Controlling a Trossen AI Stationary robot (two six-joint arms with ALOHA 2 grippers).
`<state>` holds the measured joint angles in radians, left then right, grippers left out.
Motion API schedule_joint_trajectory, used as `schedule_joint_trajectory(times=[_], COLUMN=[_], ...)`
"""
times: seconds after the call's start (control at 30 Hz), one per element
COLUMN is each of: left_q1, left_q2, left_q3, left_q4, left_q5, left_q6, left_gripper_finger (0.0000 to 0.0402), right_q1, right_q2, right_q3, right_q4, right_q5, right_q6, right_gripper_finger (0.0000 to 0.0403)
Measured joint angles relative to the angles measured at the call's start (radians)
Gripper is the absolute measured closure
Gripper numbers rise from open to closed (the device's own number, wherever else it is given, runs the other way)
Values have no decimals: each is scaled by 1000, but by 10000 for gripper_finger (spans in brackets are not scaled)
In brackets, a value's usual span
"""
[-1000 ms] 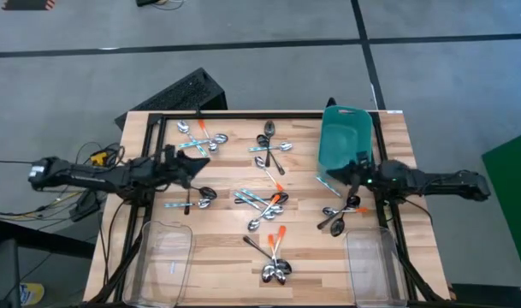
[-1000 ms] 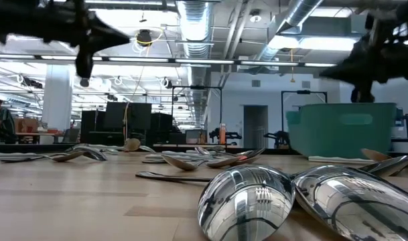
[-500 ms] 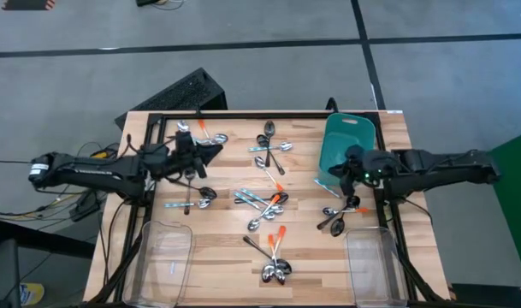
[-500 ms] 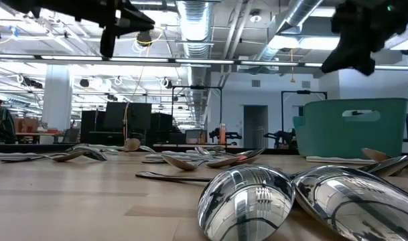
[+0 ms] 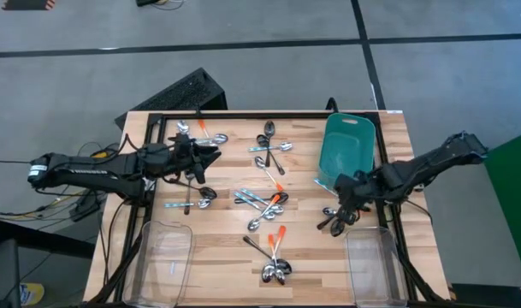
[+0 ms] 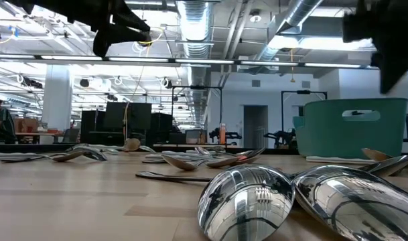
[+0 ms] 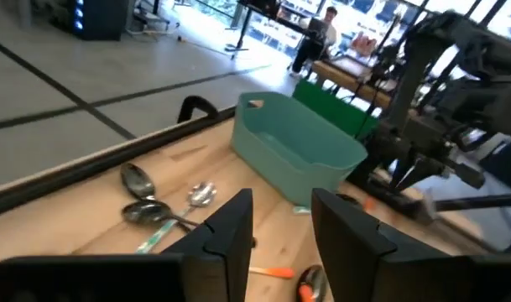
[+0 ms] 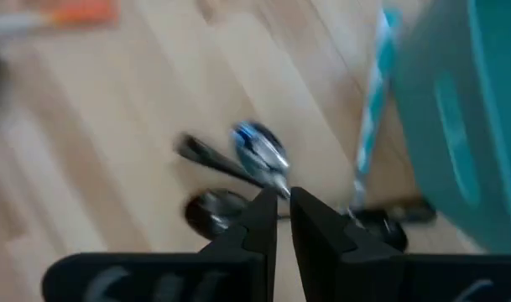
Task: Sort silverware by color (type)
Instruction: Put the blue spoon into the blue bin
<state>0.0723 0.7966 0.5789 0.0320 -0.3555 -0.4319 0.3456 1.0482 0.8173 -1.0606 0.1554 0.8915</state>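
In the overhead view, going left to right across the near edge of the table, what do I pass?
Left clear bin → orange-handled spoon cluster → right clear bin.

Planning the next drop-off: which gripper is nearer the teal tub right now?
Right. The right gripper hangs just off the teal tub, at its near corner, over a small cluster of spoons. The left gripper is far across the table, above the spoons at the back-left.

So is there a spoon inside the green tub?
No, in the left wrist view the teal tub looks empty inside, and the spoons lie on the wooden table beside it.
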Motion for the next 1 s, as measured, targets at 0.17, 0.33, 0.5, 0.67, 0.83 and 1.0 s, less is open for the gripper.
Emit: schedule_joint_trajectory(times=[0.17,0.33,0.5,0.67,0.83,1.0], left_q1=[2,8,8,7,7,6], left_q2=[17,17,22,40,57,56], left_q3=[0,0,0,0,0,-1], left_q4=[1,-8,-42,-43,-58,-83], left_q5=[-84,-71,-69,-40,-4,8], left_q6=[70,67,35,3,-79,-111], left_gripper_finger=[287,287,287,287,287,287], right_q1=[-89,-238,-390,-489,-489,-345], right_q2=[-3,-69,-122,-167,-192,-191], right_q3=[-77,-109,-114,-115,-115,-114], right_q4=[-50,-82,-156,-151,-112,-76], right_q5=[30,61,82,77,-39,-70], right_q6=[67,40,-43,-125,-134,-52], right_gripper_finger=[340,339,333,302,245,201])
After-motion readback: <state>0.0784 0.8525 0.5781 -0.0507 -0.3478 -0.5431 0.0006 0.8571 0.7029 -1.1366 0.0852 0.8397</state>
